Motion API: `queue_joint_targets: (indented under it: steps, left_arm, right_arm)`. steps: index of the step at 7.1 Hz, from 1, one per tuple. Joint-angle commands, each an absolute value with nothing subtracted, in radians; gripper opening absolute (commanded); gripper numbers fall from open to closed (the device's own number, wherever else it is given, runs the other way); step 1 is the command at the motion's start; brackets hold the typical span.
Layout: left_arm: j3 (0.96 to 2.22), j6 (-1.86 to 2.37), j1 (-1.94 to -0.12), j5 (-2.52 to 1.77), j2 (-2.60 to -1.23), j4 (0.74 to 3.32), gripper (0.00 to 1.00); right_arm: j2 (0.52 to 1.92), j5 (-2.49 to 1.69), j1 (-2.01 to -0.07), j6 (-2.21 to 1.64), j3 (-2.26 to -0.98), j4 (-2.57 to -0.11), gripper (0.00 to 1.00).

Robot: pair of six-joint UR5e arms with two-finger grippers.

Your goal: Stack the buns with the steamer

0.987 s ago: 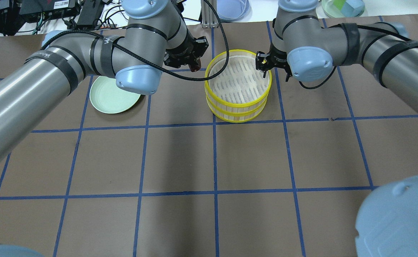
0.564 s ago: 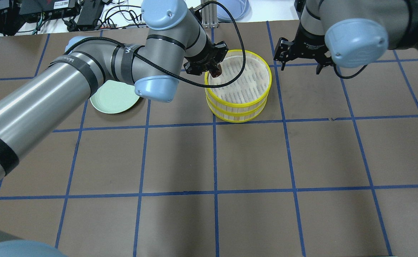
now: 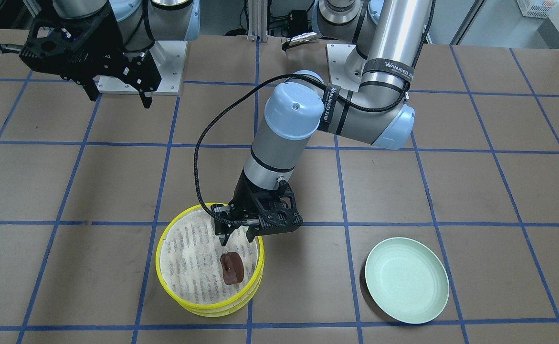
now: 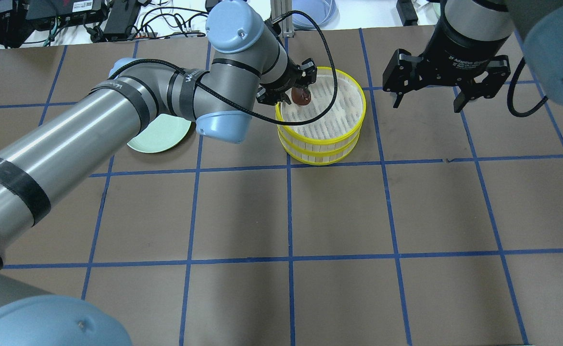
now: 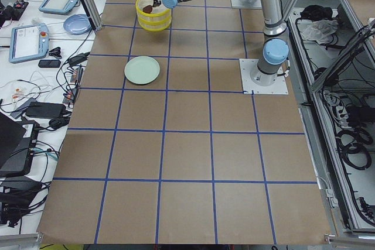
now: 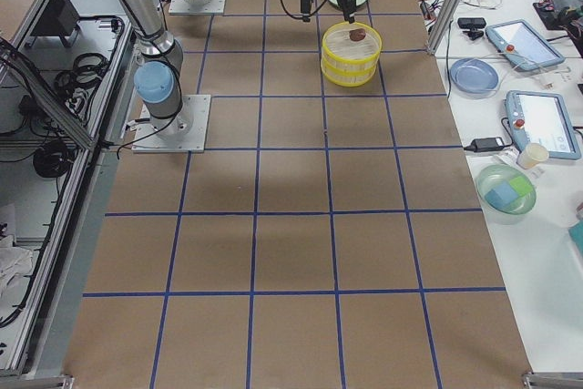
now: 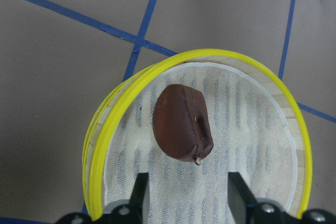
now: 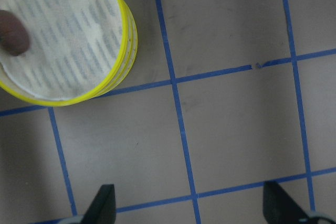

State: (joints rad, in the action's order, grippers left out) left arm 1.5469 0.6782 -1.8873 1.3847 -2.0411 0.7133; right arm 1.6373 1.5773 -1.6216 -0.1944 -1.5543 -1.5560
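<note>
Brown table: bun lies in steamer, clearest from left wrist.

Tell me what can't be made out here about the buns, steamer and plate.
- Cream-white bun: in no view; the inside of the lower tier is covered by the upper tier.
- Plate: overhead view, partly under the left arm.
- Upper tier and brown bun: right wrist view, cut off by the frame's edges.
- Side views: the brown bun is too small for detail.
</note>
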Motion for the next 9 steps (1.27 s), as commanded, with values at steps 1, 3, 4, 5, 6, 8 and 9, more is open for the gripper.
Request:
queue_joint_targets:
  steps: [1,3,4,5,6,8,9]
  left_arm:
    - [1.522,0.645,-1.884,1.385,-2.024,0.704,1.0]
    - [1.509,0.485,-1.841,1.382,-2.002,0.724,1.0]
    - [1.509,0.383,-1.769,1.306,-1.978,0.794,1.0]
    - [1.509,0.247,-1.703,1.28,-1.941,0.893,1.0]
    - [1.509,0.083,-1.654,1.278,-1.887,0.941,1.0]
    - [1.509,-0.036,-1.587,1.311,-1.81,1.123,1.0]
    - [1.511,-0.047,-1.545,1.322,-1.769,1.217,1.0]
  right_arm:
    - [1.634,1.588,-1.637,-0.189,-1.539,-1.542,1.0]
    - [1.597,1.582,-1.638,-0.04,-1.533,-1.56,1.0]
    - [1.565,1.575,-1.638,-0.013,-1.531,-1.612,1.0]
    - [1.556,1.574,-1.638,0.007,-1.531,-1.629,1.0]
    - [1.554,1.588,-1.637,0.04,-1.531,-1.629,1.0]
    - [1.562,1.583,-1.637,0.055,-1.532,-1.629,1.0]
    - [1.566,1.577,-1.637,0.055,-1.532,-1.628,1.0]
